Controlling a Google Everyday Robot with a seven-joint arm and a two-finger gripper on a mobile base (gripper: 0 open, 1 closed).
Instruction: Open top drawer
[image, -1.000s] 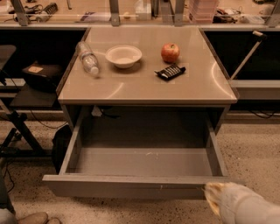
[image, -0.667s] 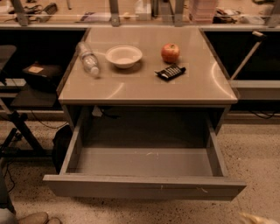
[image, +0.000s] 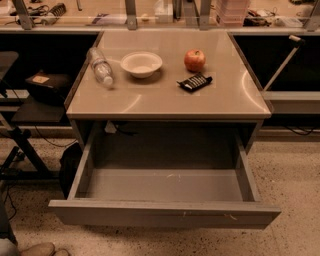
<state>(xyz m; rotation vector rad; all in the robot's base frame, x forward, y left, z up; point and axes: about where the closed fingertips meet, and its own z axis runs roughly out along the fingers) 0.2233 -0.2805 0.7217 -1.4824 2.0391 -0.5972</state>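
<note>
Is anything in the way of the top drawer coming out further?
Nothing visible does. The top drawer already stands far out, with only floor ahead of its front. The pincer is out of view.

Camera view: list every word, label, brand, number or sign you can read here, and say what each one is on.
No text can be read anywhere.
Label on the bottle: blurred, unreadable.
The dark packet beside the apple: pale stripes only, no legible print.
The tan sticker on the dark box at left: too small to read.
Front of the open top drawer: white scuffs only, no writing.
The hand is not in view.
</note>
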